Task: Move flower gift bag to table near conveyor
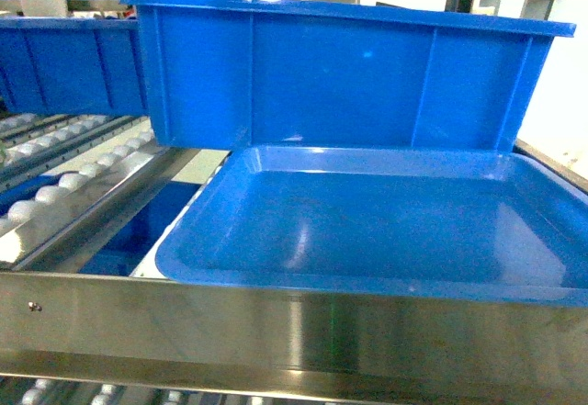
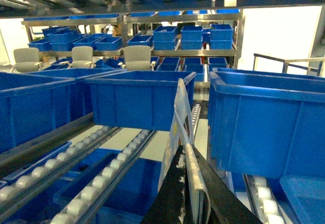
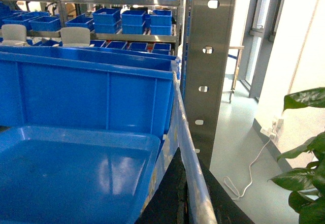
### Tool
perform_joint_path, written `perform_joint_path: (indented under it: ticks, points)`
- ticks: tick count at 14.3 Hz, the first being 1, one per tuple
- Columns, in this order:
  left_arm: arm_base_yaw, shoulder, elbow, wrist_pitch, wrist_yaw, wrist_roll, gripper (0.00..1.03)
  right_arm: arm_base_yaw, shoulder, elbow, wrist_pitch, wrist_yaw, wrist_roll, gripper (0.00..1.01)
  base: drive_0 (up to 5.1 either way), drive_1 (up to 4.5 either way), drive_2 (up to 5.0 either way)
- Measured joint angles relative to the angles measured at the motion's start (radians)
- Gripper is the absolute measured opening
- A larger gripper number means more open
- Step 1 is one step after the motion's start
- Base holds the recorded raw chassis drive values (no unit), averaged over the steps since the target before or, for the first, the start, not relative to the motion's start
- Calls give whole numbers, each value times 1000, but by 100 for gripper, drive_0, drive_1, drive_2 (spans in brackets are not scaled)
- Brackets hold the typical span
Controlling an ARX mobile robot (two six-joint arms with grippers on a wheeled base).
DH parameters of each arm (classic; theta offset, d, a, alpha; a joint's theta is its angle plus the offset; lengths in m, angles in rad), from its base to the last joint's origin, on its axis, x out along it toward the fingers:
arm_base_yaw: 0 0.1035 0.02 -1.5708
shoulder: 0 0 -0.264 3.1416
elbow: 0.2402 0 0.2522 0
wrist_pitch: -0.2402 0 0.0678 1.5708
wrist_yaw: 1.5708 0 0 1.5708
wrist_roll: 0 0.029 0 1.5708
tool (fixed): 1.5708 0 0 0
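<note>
Snagging on rack: the shiny steel-framed roller conveyor (image 2: 109, 165) surrounds my left jaws, with rails above them and roller lanes below and to their left. I judge that pulling out carelessly would catch the jaws on a rail.
Bumping bins: a large blue plastic bin (image 2: 269, 127) sits just beside the left jaws on their right, and another blue bin (image 2: 134, 102) is ahead of them. The gap between is narrow.
Tray: a shallow glossy blue plastic tray (image 3: 71, 173) lies left of and below my right jaws, and a perforated steel upright post (image 3: 205, 66) is close ahead on their right.
Task thing: the thin pale flat gift bag (image 2: 180, 112) rises edge-on from the left jaws. It could bend or slip.
Left gripper (image 2: 188, 196): clenched, holding no bag.
Right gripper (image 3: 185, 198): fingers drawn close; I cannot tell whether it grasps anything.
Table: not visible from anywhere.
</note>
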Motion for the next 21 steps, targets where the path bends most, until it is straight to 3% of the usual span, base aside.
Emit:
perform_joint_path:
  ticks: [4, 21]
  points:
    - [-1, -149, -40, -48, -36, 47, 2, 0, 0, 0, 0, 0, 0, 2, 0, 0, 0]
    - [0, -147, -40, -49, -37, 52, 2, 0, 0, -1, 0, 1, 0, 2, -477, 170, 326]
